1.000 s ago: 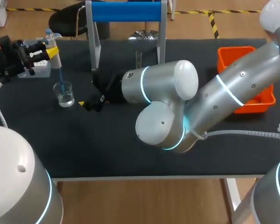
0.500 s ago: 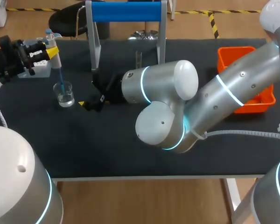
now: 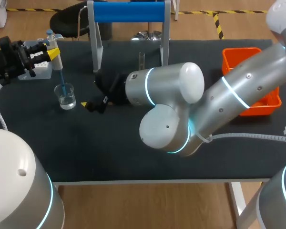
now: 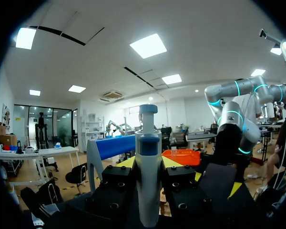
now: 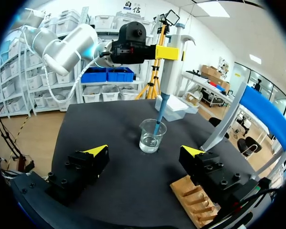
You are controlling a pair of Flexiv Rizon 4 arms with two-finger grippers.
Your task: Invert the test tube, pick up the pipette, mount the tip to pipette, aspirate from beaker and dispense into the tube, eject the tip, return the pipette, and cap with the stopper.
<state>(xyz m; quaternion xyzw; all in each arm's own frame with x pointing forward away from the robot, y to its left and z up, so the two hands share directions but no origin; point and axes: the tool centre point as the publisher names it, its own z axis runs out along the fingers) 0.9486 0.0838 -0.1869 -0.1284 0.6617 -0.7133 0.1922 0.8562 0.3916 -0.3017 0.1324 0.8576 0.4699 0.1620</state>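
My left gripper [image 5: 167, 51] clenched on pipette [image 5: 170, 71] barrel; tip [image 5: 158, 121] dipped in beaker [image 5: 151, 136], table's left. Right gripper [image 5: 144, 151] open, empty, facing beaker. Pipette likely light, stiff, slick: mid-barrel hold good. Beaker looks fragile, tippy.

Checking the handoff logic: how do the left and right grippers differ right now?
The left gripper is shut on the pipette; the right gripper is open and empty. The left gripper is raised above the beaker, the pipette's tip dipping in; the right gripper is held lower, well above the table. Both have yellow tips.
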